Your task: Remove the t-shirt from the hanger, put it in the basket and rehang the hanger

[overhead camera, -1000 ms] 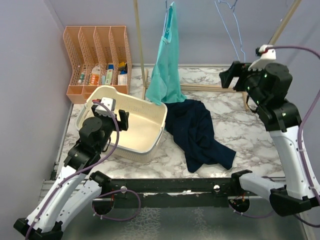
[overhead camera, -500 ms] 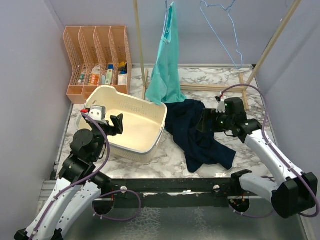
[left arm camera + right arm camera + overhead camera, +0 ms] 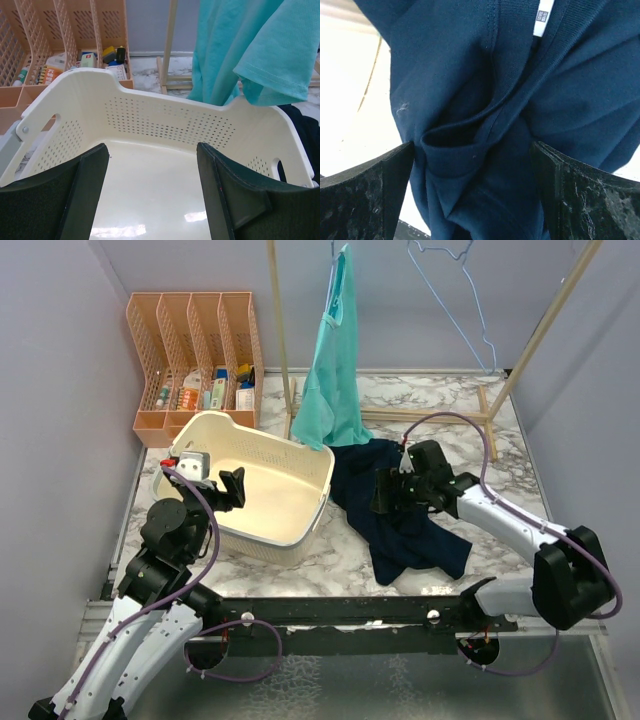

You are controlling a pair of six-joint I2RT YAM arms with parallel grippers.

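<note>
Down from beside the rail, the right pincer [image 3: 385, 495] has dropped in the last second to the navy t-shirt [image 3: 400, 540], which lies crumpled on the desk [image 3: 450, 440] right of the basket [image 3: 300, 455]. Its jaws stand wide apart, straddling a fold below the collar, probably having let go or lining up a fresh pinch. At the far right the wire hanger [image 3: 452, 300] swings bare, so that shirt looks freed. A teal t-shirt [image 3: 332, 380] hangs at far centre. The left pincer [image 3: 215, 480] waits spread over the basket, holding nothing.
</note>
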